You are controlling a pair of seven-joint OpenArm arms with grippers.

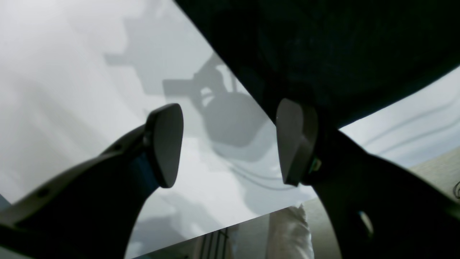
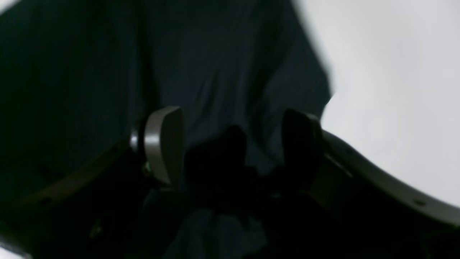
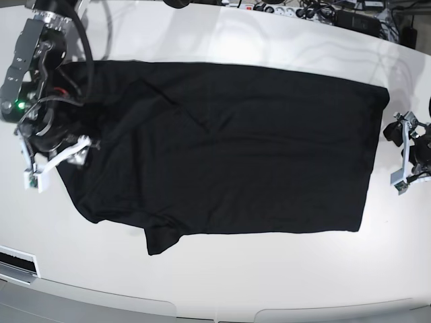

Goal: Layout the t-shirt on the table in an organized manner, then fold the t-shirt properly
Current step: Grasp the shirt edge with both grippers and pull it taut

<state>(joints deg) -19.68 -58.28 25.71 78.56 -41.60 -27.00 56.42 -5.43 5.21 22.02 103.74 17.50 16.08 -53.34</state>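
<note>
The black t-shirt (image 3: 229, 148) lies spread across the white table (image 3: 222, 282), sleeves toward the left and hem toward the right. My right gripper (image 3: 57, 161) hovers at the shirt's left end by a sleeve. In the right wrist view this gripper (image 2: 231, 147) is open, its fingers wide apart over dark fabric (image 2: 215, 64), with a small bunch of cloth below them. My left gripper (image 3: 406, 156) stands just off the hem at the right. In the left wrist view it (image 1: 230, 144) is open over bare table (image 1: 72, 72), one finger (image 1: 296, 144) at the shirt's edge (image 1: 323, 43).
Cables and a power strip (image 3: 296, 10) lie along the table's back edge. The curved front edge (image 3: 222, 311) runs below the shirt. The left wrist view shows the table's near edge (image 1: 251, 216), with floor beyond it.
</note>
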